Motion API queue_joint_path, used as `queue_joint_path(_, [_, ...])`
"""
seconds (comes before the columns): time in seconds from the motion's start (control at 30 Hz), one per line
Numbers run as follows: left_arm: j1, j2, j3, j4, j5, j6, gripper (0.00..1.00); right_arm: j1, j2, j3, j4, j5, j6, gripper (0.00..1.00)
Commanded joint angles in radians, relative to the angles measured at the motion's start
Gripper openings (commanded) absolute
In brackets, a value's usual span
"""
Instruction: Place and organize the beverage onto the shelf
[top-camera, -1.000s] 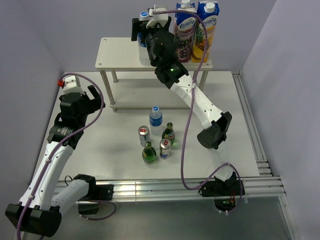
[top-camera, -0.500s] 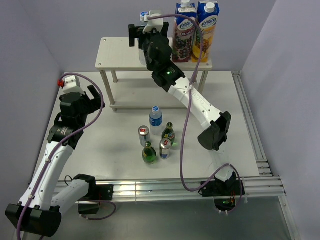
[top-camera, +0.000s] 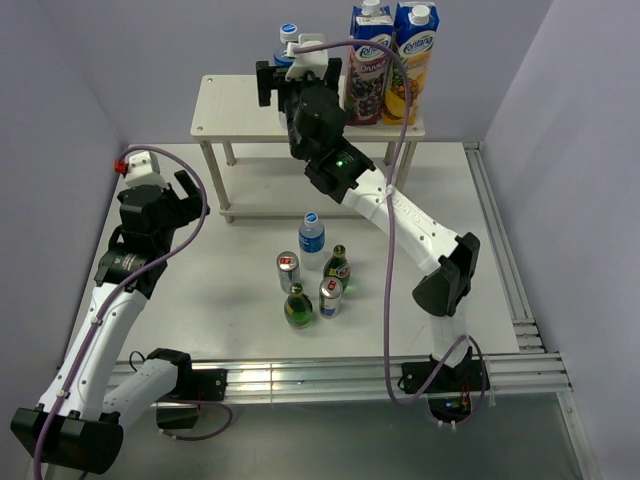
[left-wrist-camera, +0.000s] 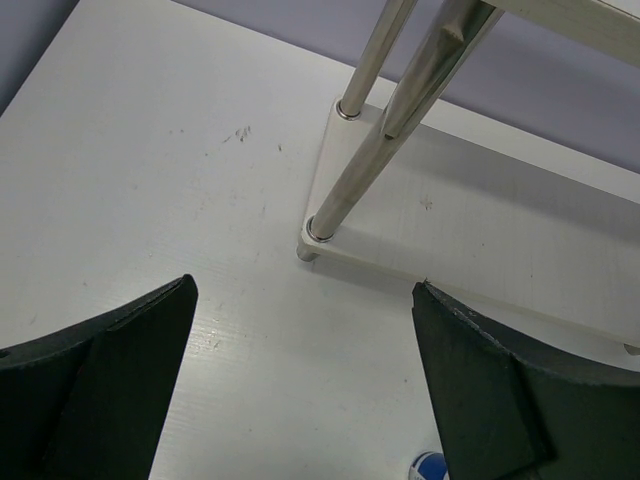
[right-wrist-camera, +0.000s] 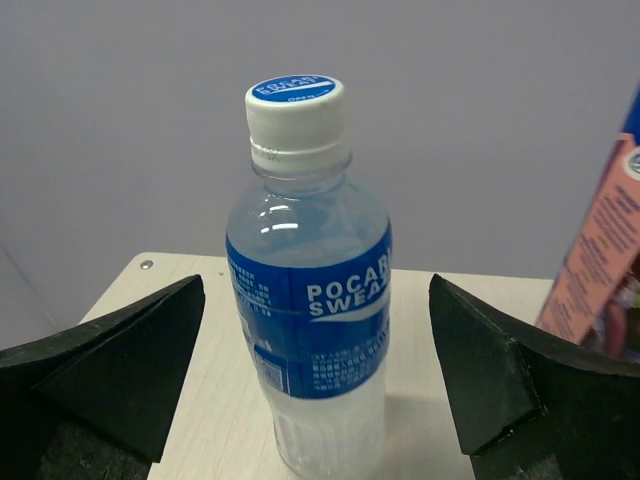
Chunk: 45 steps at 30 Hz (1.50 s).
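Well, the right gripper (top-camera: 292, 80) is up at the top board of the shelf (top-camera: 235, 105), its jaws spread wide on either side of a blue-labelled sports-drink bottle (right-wrist-camera: 305, 300) that stands upright on that board, just left of the two juice cartons (top-camera: 390, 60). Neither finger touches it. The danger I see is in pulling away: any sideways drift or twist could clip the tall, light bottle and knock it into the cartons or off the board. The right wrist view is what shows the clear gaps beside the bottle; from overhead only its blue-topped cap and a bit of blue label show past the gripper. The overhead view, in turn, shows what the wrist cameras miss: a small water bottle (top-camera: 311, 232), two cans (top-camera: 288, 268) and two green bottles (top-camera: 338, 265) clustered on the counter (top-camera: 230, 290), waiting. The left gripper (left-wrist-camera: 303, 290) hangs open and empty over the counter, its camera seeing only a shelf leg, the lower board and a sliver of blue cap.
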Motion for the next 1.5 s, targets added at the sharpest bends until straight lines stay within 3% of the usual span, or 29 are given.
queue_joint_path(0.0, [0.005, -0.013, 0.008, 0.017, -0.017, 0.015, 0.96, 0.026, -0.092, -0.047, 0.075, 0.083, -0.023, 1.00])
queue_joint_path(0.2, [0.007, -0.013, 0.010, 0.017, -0.002, 0.026, 0.96, 0.066, -0.225, -0.220, 0.096, 0.184, 0.024, 1.00])
queue_joint_path(0.27, [0.007, -0.024, -0.002, 0.049, 0.102, 0.042, 0.96, 0.103, -0.328, -0.344, 0.105, 0.215, 0.049, 1.00])
queue_joint_path(0.3, [0.007, -0.027, -0.013, 0.073, 0.261, 0.056, 0.96, 0.116, -0.371, -0.399, 0.113, 0.229, 0.078, 1.00])
queue_joint_path(0.4, [-0.018, 0.002, -0.015, 0.098, 0.496, 0.093, 0.98, 0.187, -0.564, -0.652, 0.145, 0.238, 0.160, 1.00])
queue_joint_path(0.43, [-0.033, 0.020, -0.011, 0.098, 0.531, 0.099, 0.99, 0.205, -0.610, -0.765, 0.151, 0.263, 0.173, 1.00])
queue_joint_path(0.63, [-0.197, 0.069, -0.021, 0.100, 0.690, 0.124, 0.99, 0.317, -0.888, -1.025, -0.025, 0.375, 0.322, 1.00])
queue_joint_path(0.87, [-0.328, 0.227, 0.042, 0.053, 0.593, 0.136, 0.99, 0.345, -1.190, -1.242, -0.172, 0.448, 0.454, 1.00])
queue_joint_path(1.1, [-0.366, 0.264, 0.042, 0.101, 0.433, 0.121, 0.99, 0.344, -1.276, -1.328, -0.197, 0.470, 0.460, 1.00])
queue_joint_path(1.3, [-0.490, 0.318, -0.007, 0.277, 0.277, 0.122, 0.99, 0.344, -1.313, -1.355, -0.178, 0.464, 0.440, 1.00])
queue_joint_path(1.47, [-0.526, 0.370, -0.079, 0.444, 0.258, 0.101, 0.99, 0.342, -1.341, -1.360, -0.197, 0.484, 0.423, 1.00])
